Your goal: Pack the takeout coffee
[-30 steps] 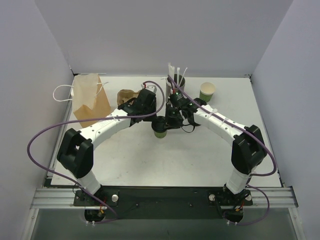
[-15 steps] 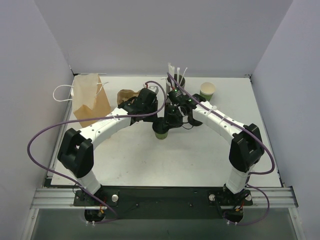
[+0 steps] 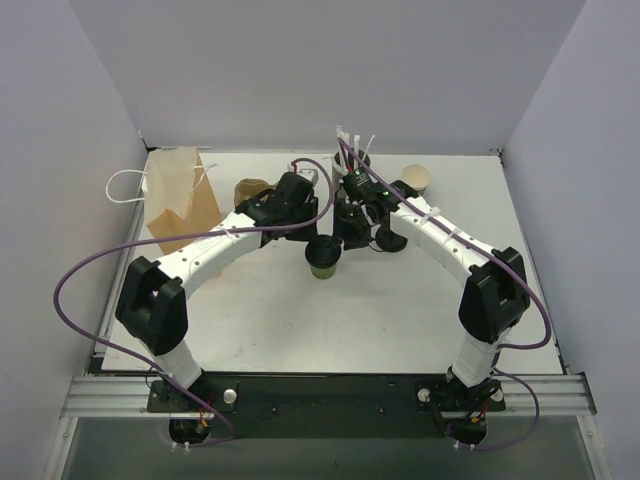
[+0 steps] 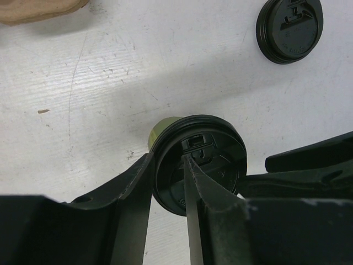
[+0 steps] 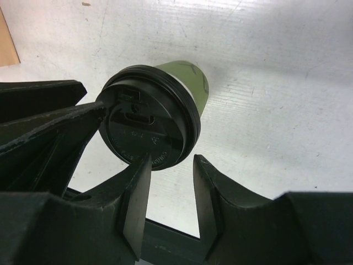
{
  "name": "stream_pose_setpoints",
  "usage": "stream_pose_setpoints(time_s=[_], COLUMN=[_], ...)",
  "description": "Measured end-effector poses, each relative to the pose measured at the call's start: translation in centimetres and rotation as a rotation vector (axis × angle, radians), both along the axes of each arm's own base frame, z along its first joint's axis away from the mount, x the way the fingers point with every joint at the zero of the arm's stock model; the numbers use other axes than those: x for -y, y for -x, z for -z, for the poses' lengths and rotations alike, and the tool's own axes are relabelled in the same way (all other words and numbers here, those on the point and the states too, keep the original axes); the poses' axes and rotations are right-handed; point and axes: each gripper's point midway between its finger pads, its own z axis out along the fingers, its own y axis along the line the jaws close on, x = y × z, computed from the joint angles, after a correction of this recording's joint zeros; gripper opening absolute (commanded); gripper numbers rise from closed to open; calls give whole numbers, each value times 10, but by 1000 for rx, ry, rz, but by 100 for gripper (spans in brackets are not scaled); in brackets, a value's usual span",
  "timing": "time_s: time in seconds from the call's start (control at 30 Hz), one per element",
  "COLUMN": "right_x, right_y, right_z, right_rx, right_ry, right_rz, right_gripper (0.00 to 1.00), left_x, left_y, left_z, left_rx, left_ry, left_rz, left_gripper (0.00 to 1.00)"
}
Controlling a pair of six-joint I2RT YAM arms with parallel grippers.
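The takeout coffee [image 3: 323,256], a small green cup with a black lid [image 4: 218,165], stands upright mid-table. My left gripper [image 3: 312,240] reaches it from the left. Its jaws [image 4: 166,160] are part open at the lid's rim, one finger outside the rim and one on top of the lid. My right gripper [image 3: 347,232] is open just behind and to the right of the cup. In the right wrist view the lid [image 5: 146,124] sits just beyond its spread, empty jaws [image 5: 172,163].
A brown paper bag [image 3: 181,200] stands at the back left, with a cardboard cup carrier [image 3: 250,190] beside it. The grey straw holder [image 3: 356,160] and a lidless green cup [image 3: 415,180] are at the back. A spare black lid [image 4: 288,28] lies on the table.
My right gripper has drawn back from the cup toward the straw holder. The left gripper stays at the lid, and the cup has barely moved.
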Motion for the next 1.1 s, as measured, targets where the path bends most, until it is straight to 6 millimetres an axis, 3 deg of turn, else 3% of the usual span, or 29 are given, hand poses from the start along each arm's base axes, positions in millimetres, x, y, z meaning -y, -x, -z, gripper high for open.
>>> stream_pose_setpoints(time_s=[0.27,0.47,0.77,1.1], right_x=[1,-3,-3,-3], right_y=[-18,-25,-25,-25], right_z=[-8,-1,9,9], right_rx=[60,63,45,45], right_ry=[23,40,55,55], right_rz=[-61,-94,-113,-113], right_gripper=[32,31,30,30], left_x=[-3,-6,-10,-7], left_y=[7,20,31,32], left_z=[-9,-16,1,4], left_rx=[-10,-20,-73,-87], left_ry=[26,62,58,67], left_rz=[-5,-12,-18,-20], left_gripper=[38,38,37,33])
